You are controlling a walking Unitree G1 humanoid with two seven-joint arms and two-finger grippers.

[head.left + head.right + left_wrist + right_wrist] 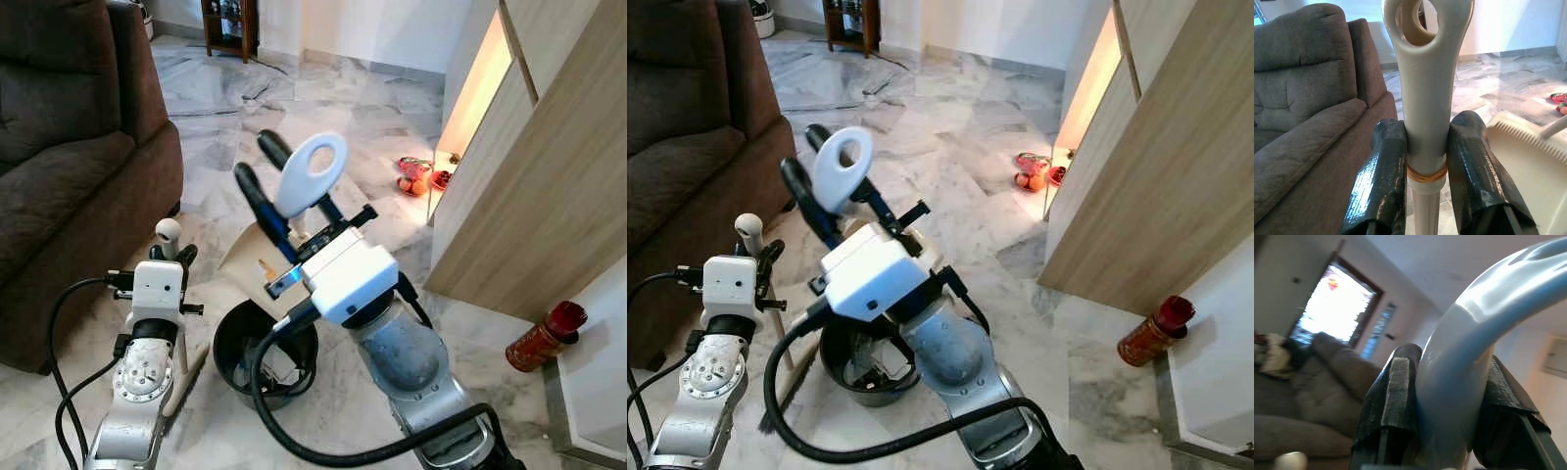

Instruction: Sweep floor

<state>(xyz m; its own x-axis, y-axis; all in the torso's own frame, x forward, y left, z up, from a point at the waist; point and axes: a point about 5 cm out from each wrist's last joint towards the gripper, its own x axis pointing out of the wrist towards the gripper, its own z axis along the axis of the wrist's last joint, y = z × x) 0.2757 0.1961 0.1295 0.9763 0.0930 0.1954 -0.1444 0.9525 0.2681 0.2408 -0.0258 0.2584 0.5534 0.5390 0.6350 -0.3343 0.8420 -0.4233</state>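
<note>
Glossy smooth plastic forms the broom handle and dustpan handle; matt, taped-looking fingers; plush fabric sofa; polished marble floor; wood-grain cabinet.

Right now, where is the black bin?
The black bin sits on the marble floor just in front of the robot, low between its two arms, under the cream dustpan and right of the brown sofa.

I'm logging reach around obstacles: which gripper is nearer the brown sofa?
Left. The left gripper, clamped on the broom handle, is right beside the brown sofa; the right gripper, holding the dustpan handle, is farther away.
</note>
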